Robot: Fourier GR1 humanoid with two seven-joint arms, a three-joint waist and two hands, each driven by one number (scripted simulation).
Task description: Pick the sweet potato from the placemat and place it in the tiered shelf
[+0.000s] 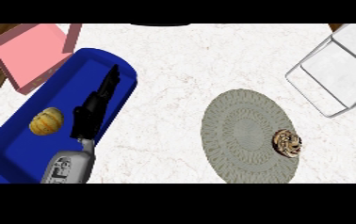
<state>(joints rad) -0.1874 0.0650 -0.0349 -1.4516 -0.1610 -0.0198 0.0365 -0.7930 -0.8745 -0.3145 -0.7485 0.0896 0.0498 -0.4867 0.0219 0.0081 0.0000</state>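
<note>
One sweet potato (288,142) is what you are after, a brown mottled lump lying near the far-right edge of the round grey placemat (240,124), well apart from your left hand (94,110) and off to its right across bare counter. That left hand has its fingers held straight and grasps nothing; it hovers over the blue tray (28,143), with a small yellow-orange gourd (46,121) just beside it on its left. Your right hand does not show at all. Further out, the white wire tiered shelf (327,72) sits beyond the sweet potato, up and to the right, while a pink open box stands beside the tray's far left side. Reaching with the left hand would probably mean a long crossing; I judge the sweet potato, being rounded, may roll off the mat's edge if nudged sideways.
</note>
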